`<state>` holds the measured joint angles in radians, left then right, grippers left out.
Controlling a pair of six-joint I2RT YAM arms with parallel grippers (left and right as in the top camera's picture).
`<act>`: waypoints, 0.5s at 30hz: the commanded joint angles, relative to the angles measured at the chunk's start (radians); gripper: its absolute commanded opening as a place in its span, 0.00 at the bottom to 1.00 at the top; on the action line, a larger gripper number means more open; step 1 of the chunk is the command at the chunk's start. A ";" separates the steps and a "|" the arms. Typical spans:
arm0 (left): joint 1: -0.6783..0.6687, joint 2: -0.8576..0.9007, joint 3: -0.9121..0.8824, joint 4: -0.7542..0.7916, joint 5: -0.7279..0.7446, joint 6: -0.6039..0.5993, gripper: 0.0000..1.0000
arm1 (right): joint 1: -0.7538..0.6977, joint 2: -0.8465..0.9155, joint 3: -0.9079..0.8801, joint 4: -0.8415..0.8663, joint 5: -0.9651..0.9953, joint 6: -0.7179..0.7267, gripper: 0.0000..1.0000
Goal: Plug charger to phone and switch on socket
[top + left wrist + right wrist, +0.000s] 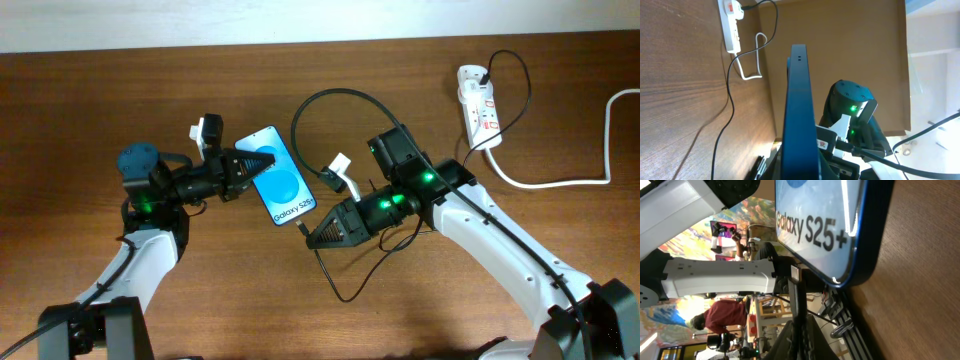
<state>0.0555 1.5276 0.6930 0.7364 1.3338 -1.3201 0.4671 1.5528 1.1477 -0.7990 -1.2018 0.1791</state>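
Observation:
The phone (281,186), blue screen up with "Galaxy S25+" text, is held tilted in the air above the table's middle left. My left gripper (256,164) is shut on its upper end. In the left wrist view the phone (799,100) stands edge-on between the jaws (800,167). My right gripper (316,234) is shut on the charger's plug end (304,226), right at the phone's lower end. In the right wrist view the plug tip (795,277) points at the phone's bottom edge (840,255), very close or touching. The black cable (330,96) loops back toward the socket (478,104) at the far right.
A thick white cord (560,182) runs from the socket to the right edge. The socket (730,25) and black cable (730,100) also show in the left wrist view. More black cable (345,290) loops on the table below my right gripper.

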 commanded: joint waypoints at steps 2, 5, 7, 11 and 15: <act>0.004 -0.018 0.019 0.003 0.001 0.012 0.00 | -0.003 -0.009 0.005 0.011 -0.020 -0.017 0.05; 0.004 -0.018 0.019 0.003 0.003 0.012 0.00 | -0.003 -0.009 0.005 0.016 -0.017 -0.016 0.04; 0.004 -0.018 0.019 0.003 0.005 0.012 0.00 | -0.003 -0.008 0.005 0.018 -0.012 -0.015 0.04; 0.004 -0.018 0.019 0.003 0.005 0.012 0.00 | -0.003 -0.009 0.005 0.018 0.055 0.033 0.04; 0.004 -0.018 0.019 0.003 0.004 0.012 0.00 | -0.003 -0.009 0.005 0.010 0.055 0.032 0.04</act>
<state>0.0555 1.5276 0.6930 0.7364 1.3342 -1.3205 0.4671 1.5528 1.1477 -0.7853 -1.1618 0.2073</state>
